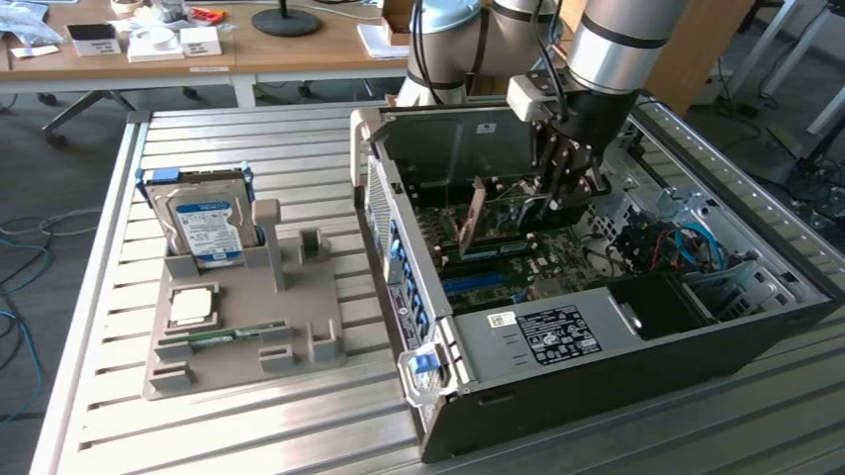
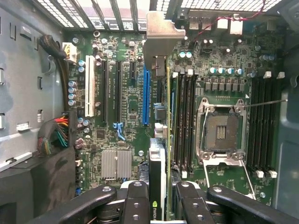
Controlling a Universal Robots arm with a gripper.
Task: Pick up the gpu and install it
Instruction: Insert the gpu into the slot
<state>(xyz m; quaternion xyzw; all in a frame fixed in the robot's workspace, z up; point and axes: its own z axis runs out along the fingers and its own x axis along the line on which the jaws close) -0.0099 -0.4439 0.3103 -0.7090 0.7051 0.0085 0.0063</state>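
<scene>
Gpu [image 2: 157, 168] clamped edge-on in the gripper [image 2: 161, 201] — long axis parallel to the blue PCIe slot [image 2: 145, 93], just beside it. Exterior view: it runs toward about 8 o'clock from the jaws.

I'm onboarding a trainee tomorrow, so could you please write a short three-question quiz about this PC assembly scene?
1. Fill in: the gripper is shut on the ___.
2. True or false: the hard drive lies inside the computer case.
3. Where is the gpu?
A. held edge-on over the motherboard, inside the case
B. flat on the floor
C. in a cardboard box

Key:
1. gpu
2. False. It stands upright in the grey holder outside the case, on the exterior view's left.
3. A
</scene>
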